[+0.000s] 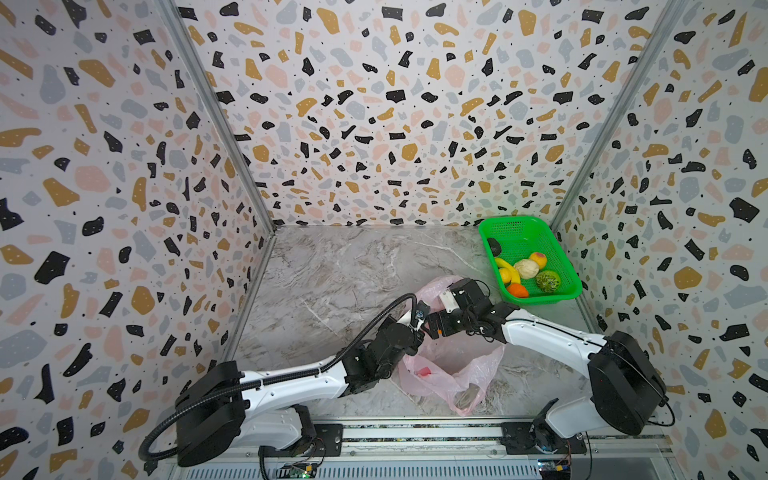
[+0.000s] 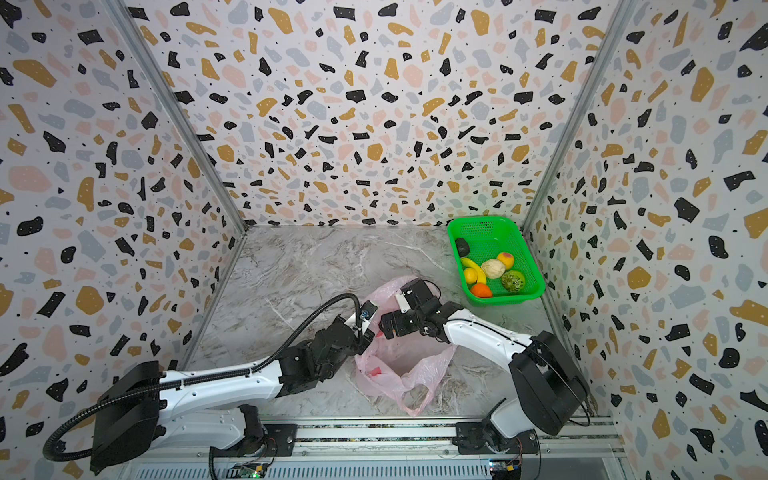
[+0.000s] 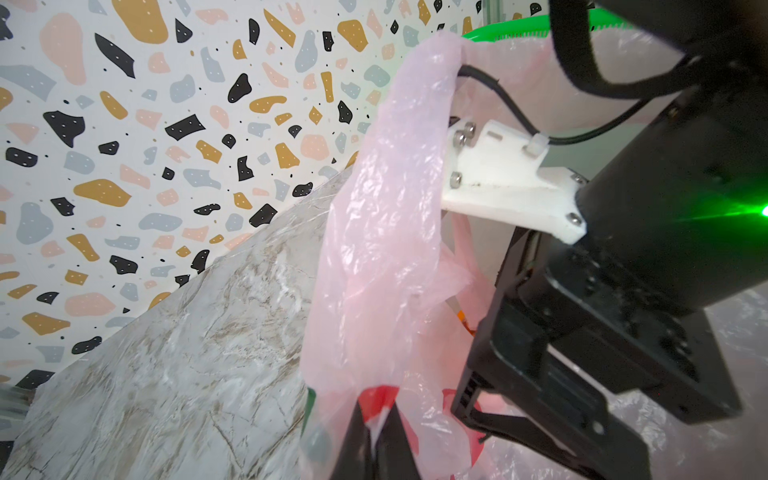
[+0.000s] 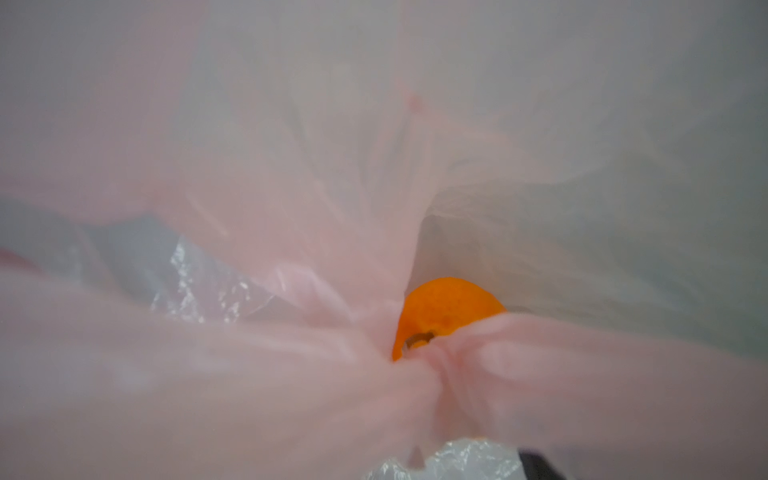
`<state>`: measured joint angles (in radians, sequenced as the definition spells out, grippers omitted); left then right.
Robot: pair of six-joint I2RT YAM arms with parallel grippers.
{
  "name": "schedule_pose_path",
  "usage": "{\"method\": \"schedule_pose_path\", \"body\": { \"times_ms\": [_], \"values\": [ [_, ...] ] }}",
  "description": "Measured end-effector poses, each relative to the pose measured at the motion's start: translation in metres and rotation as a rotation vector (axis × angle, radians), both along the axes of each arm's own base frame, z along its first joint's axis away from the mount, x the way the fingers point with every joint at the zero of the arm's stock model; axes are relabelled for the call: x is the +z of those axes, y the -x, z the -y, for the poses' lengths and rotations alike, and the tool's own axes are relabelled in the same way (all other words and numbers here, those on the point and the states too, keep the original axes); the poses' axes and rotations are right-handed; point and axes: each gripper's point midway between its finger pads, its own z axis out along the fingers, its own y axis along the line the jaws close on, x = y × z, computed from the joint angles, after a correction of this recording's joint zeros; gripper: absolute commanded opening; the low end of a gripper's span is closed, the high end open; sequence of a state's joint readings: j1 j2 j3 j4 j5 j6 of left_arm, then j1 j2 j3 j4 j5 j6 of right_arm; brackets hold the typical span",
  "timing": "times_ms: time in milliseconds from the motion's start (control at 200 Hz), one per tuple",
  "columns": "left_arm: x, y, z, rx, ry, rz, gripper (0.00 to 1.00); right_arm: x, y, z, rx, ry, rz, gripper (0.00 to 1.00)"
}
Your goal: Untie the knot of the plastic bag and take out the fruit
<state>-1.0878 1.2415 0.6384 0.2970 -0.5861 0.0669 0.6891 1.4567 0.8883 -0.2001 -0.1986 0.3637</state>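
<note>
Top views both show the plastic bag [image 1: 478, 370] [image 2: 428, 370] lying on the marble table [image 1: 332, 291] between my two arms. Its long axis runs from the near rail [image 1: 415, 432] toward the green basket [image 1: 515, 219], with a handle loop [image 1: 467, 399] at the near end and the far end standing up behind the right wrist. My left gripper [image 3: 376, 409] is pinched tight on a fold of the bag's film, right at a red printed patch [image 3: 380, 395]. From the left wrist camera, that film rises from the claw and drapes over the right arm's white camera mount [image 3: 498, 183]. My right gripper [image 1: 434, 328] reaches into the bag's mouth from the right with its jaws spread wide, and the film over them hides whether they touch anything. From the right wrist camera, one orange [image 4: 444, 311] sits inside the bag, half wrapped in bunched pink film, its stem end showing. The basket stands in the far right corner and holds a banana [image 1: 508, 267], a small yellow ball [image 1: 504, 275], a second orange [image 1: 517, 290], a pale beige lump [image 1: 526, 269], a peach [image 1: 538, 259] and a bumpy green ball [image 1: 547, 281]. A dark oval [image 1: 493, 247] lies apart from them at the far side. The bag's red print, and a green patch [image 3: 309, 409] beside it, are too crumpled for me to read.
</note>
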Motion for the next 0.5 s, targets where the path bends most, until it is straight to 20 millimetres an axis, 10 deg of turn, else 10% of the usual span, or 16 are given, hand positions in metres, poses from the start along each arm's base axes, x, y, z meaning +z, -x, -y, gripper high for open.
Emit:
{"method": "schedule_pose_path", "body": {
  "times_ms": [496],
  "values": [
    [0.014, -0.008, -0.008, 0.069, 0.004, 0.033, 0.0, -0.006, 0.02, 0.044, -0.02, 0.03, -0.01, 1.0]
  ]
}}
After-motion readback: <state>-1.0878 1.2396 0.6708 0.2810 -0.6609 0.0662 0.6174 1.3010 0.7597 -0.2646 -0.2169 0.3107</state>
